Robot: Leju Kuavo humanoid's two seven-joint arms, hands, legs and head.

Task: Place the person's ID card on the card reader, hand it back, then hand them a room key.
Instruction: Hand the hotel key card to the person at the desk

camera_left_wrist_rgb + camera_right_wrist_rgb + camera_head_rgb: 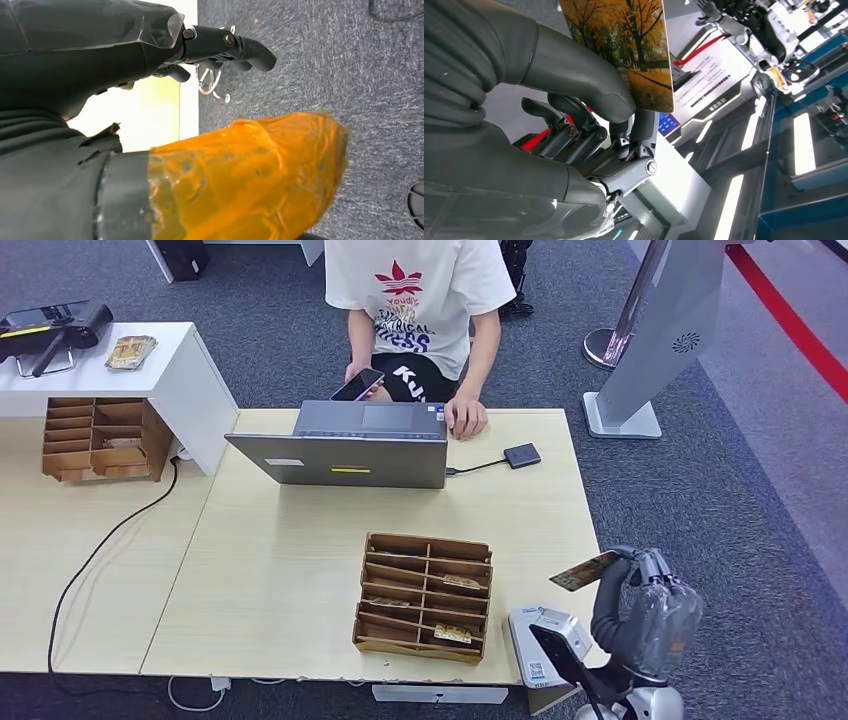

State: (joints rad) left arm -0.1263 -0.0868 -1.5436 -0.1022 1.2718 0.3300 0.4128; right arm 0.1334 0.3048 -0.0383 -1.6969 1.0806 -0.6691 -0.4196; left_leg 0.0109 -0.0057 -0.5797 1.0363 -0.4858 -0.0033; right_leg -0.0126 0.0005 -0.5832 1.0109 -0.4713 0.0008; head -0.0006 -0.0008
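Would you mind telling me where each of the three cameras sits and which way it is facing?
Head view: high on the robot, looking forward and down over the table, person and right hand.
Left wrist view: behind the left hand, facing grey carpet.
Right wrist view: behind the right hand, on the card it pinches.
Shared: head and right wrist views both show that card.

From high on the robot, my head camera looked forward and down across the desk (300, 570). Each wrist camera sat close behind its own hand: the left (220, 47) faced carpet, while the right hand (574, 130) appeared in the head view too.
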